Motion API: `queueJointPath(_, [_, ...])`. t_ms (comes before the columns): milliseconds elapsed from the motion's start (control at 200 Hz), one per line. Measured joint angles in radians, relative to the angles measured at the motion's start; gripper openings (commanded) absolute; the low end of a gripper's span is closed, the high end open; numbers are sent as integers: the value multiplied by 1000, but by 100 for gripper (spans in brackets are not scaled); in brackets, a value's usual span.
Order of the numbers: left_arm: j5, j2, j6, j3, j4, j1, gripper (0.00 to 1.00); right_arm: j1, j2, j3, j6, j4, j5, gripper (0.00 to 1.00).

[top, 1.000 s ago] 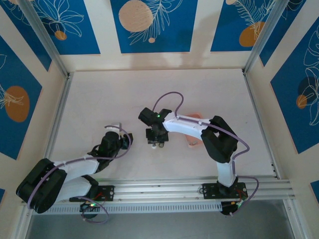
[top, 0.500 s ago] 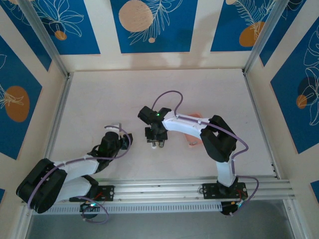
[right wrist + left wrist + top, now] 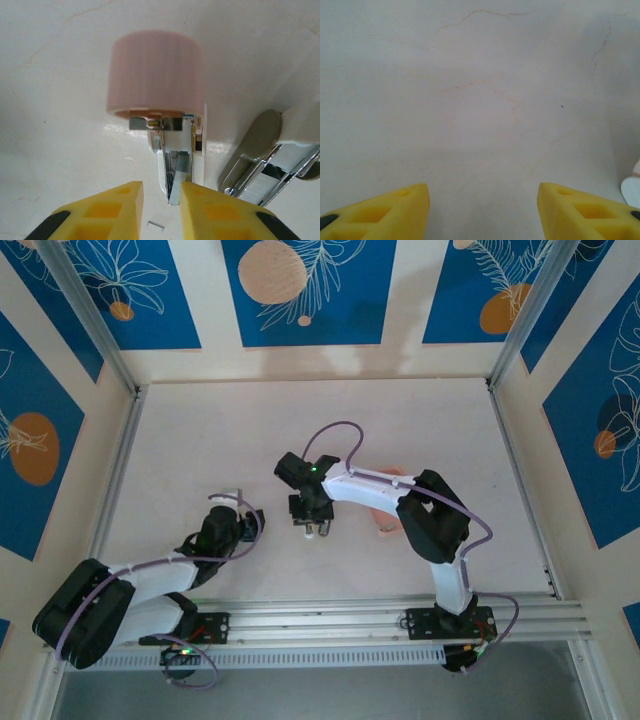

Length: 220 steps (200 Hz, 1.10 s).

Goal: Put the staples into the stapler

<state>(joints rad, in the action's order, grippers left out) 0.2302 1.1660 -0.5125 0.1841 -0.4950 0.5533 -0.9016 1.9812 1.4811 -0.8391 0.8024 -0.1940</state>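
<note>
Yellow fingers of the left gripper [image 3: 482, 187] stand wide apart over the table [image 3: 480, 90]. The right gripper [image 3: 161, 185] has narrow fingers flanking a strip of staples [image 3: 178, 172] that reaches into the open channel of the pink stapler [image 3: 156, 75]; whether they clamp it cannot be told. A second stapler [image 3: 262, 160] lies just right.

The table [image 3: 200, 440] is pale and marble-like, with faint brownish veins. 2 staplers lie on it near the middle, just beside each other. The pink stapler [image 3: 156, 75] has its metal channel open. The white stapler [image 3: 272, 155] is also open, and its staple row shows. 1 tiny loose staple [image 3: 156, 226] lies near the pink one. A pink tray [image 3: 385, 528] sits close by, partly hidden.
</note>
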Motion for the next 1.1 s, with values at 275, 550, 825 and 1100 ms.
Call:
queueJointPath(275, [0, 0, 0, -2, 0, -3, 60, 1, 11, 5, 0, 22, -4, 26])
queueJointPath(550, [0, 0, 15, -2, 0, -5, 60, 1, 13, 6, 0, 26, -5, 23])
queueJointPath(825, [-1, 0, 18, -3, -13, -8, 60, 1, 20, 10, 1, 28, -8, 22])
queueJointPath(1100, [-1, -3, 19, -3, -15, -8, 60, 1, 27, 21, 5, 29, -8, 20])
